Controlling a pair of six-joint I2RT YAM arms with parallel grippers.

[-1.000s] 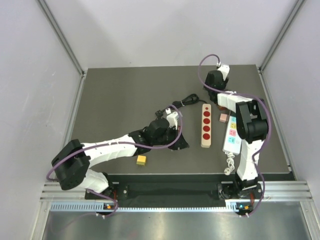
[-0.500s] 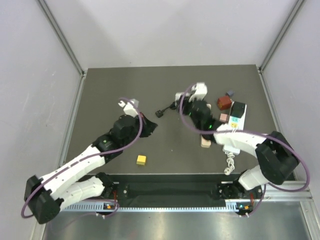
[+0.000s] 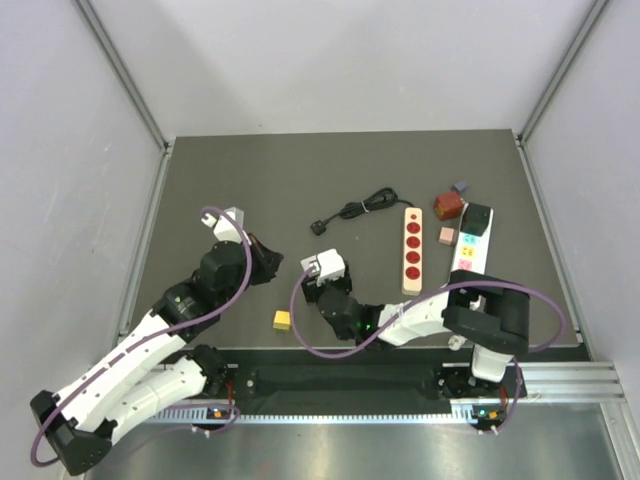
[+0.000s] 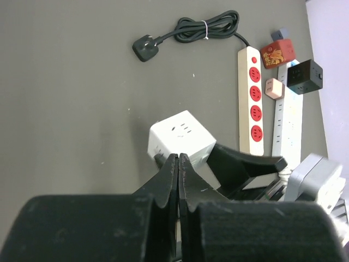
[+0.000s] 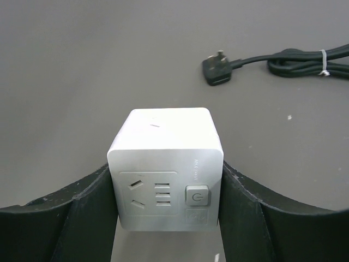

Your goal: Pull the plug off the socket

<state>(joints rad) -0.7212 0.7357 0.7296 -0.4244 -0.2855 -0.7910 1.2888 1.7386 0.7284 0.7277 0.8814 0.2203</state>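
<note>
Left gripper: jaws pressed together, nothing between them. Just beyond, the white cube socket sits in the right gripper. The black plug lies well apart on the grey table, its cable bundled. A cream power strip lies to the right.
</note>
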